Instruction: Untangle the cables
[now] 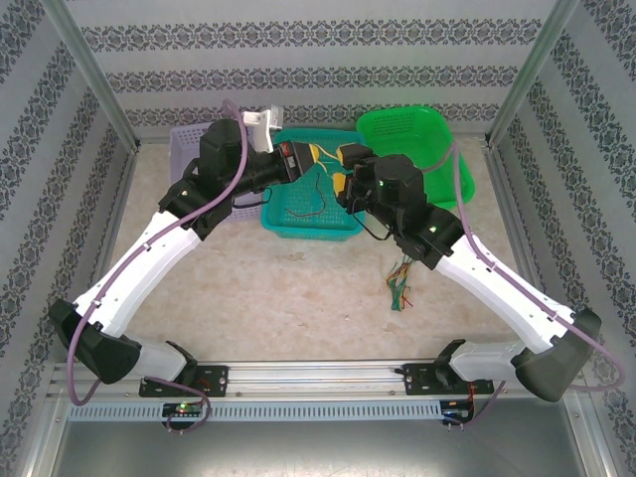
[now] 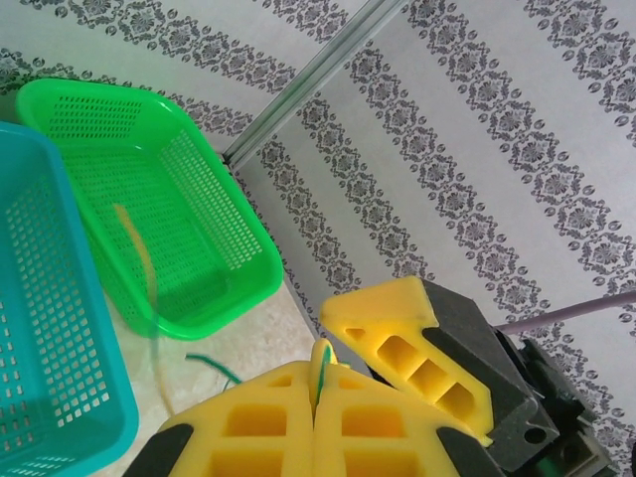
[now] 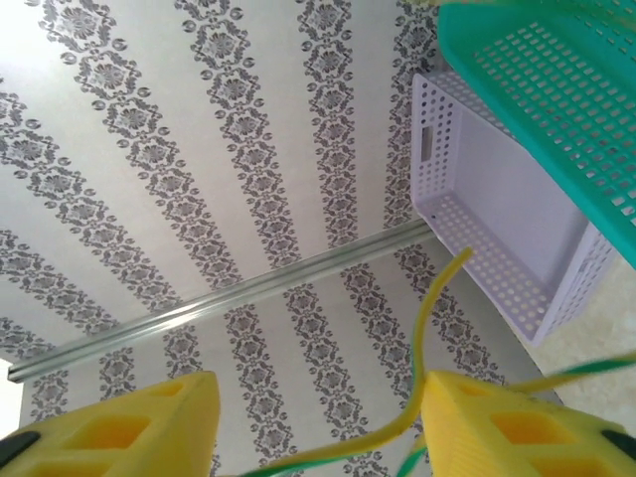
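A bundle of cables (image 1: 398,281), green, yellow and red, lies on the table beside my right forearm. My left gripper (image 1: 316,156) hovers over the teal basket (image 1: 298,221), shut on a thin green-and-yellow cable (image 2: 321,366) that pokes up between its pads. My right gripper (image 1: 343,179) faces it at close range, and one of its yellow fingers (image 2: 402,348) sits just beyond my left fingertips. In the right wrist view the right gripper (image 3: 320,397) is open, with a yellow cable (image 3: 429,303) and a green strand curving across the gap, not pinched. A thin strand (image 1: 320,195) dangles into the teal basket.
A green basket (image 1: 434,127) stands at the back right and a lilac basket (image 1: 182,146) at the back left, partly behind my left arm. Patterned walls and metal posts close in the table. The thick purple arm cables loop beside both arms.
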`<action>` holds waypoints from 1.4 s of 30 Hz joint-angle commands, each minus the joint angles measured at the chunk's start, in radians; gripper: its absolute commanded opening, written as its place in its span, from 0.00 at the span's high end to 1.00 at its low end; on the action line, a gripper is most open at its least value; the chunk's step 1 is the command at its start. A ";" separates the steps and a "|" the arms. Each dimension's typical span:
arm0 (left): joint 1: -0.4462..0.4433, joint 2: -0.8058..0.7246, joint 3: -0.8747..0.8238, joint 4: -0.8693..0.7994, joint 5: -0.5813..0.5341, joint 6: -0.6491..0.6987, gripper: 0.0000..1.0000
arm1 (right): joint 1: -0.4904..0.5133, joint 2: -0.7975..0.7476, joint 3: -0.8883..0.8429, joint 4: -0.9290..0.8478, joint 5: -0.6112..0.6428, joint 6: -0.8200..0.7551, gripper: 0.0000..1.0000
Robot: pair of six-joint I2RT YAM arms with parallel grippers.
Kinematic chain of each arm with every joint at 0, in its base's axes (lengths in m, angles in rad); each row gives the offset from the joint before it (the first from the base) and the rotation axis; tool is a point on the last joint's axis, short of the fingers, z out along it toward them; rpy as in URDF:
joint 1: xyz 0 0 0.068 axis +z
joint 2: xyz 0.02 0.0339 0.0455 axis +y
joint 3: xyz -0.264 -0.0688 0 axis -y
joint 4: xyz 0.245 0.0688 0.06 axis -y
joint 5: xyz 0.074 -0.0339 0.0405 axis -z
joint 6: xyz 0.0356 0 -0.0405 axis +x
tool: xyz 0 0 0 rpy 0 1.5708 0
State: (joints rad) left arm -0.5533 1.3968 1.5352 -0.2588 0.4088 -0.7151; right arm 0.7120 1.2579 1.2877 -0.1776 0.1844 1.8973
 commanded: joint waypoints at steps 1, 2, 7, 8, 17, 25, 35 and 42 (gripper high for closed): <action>-0.027 -0.011 -0.017 0.009 -0.003 0.047 1.00 | -0.029 0.001 0.035 0.064 0.028 0.044 0.48; -0.031 -0.012 -0.018 -0.003 -0.003 0.058 1.00 | -0.043 0.003 0.037 0.062 0.021 0.041 0.49; -0.056 -0.015 -0.010 -0.076 -0.011 0.124 1.00 | -0.085 0.008 0.054 0.030 -0.036 0.033 0.59; -0.061 -0.016 -0.008 -0.090 -0.016 0.137 1.00 | -0.087 0.001 0.048 0.022 -0.034 0.035 0.59; -0.090 -0.021 -0.006 -0.150 -0.020 0.198 1.00 | -0.174 -0.079 -0.012 -0.066 -0.063 -0.007 0.72; -0.106 -0.003 -0.005 -0.158 0.021 0.200 1.00 | -0.256 -0.071 0.072 -0.112 -0.143 -0.217 1.00; -0.182 0.057 0.017 -0.240 0.134 0.238 1.00 | -0.423 0.149 0.408 -0.165 -0.336 -0.616 1.00; -0.248 0.109 0.056 -0.307 0.161 0.261 1.00 | -0.460 0.369 0.693 -0.238 -0.496 -0.730 1.00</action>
State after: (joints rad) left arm -0.7208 1.4990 1.5906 -0.3401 0.4221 -0.4969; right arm 0.3256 1.5723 1.8622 -0.5529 -0.3721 1.2552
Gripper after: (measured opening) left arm 0.048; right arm 0.064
